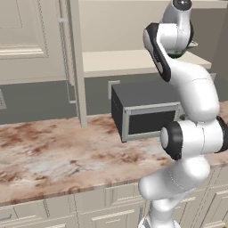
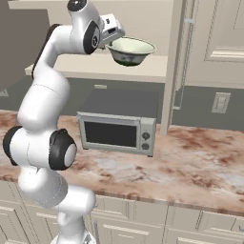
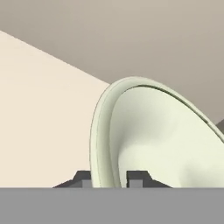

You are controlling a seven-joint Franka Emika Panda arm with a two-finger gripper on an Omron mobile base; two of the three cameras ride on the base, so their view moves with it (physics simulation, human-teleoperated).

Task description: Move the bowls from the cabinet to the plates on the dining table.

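A pale cream-green bowl (image 2: 132, 50) with a flared rim sits at the open cabinet's pale shelf (image 2: 90, 71). My gripper (image 2: 112, 40) reaches in from the left and is shut on its near rim. In the hand view the bowl (image 3: 166, 144) is tilted and close, and its rim passes between my two dark fingertips (image 3: 83, 178). I cannot tell whether its base touches the shelf or hangs just above it. The cabinet shelf (image 1: 124, 62) lies behind my upper arm in the left base view. The marbled kitchen counter top (image 2: 200, 157) runs below. The plates are out of view.
A grey microwave (image 2: 119, 133) stands on the marbled top (image 1: 58, 151) right under the shelf. The open cabinet door (image 2: 174, 62) juts out edge-on right of the bowl, and shows as a door edge (image 1: 75, 58) left of the shelf. Beige drawer fronts (image 1: 89, 209) line the counter's front.
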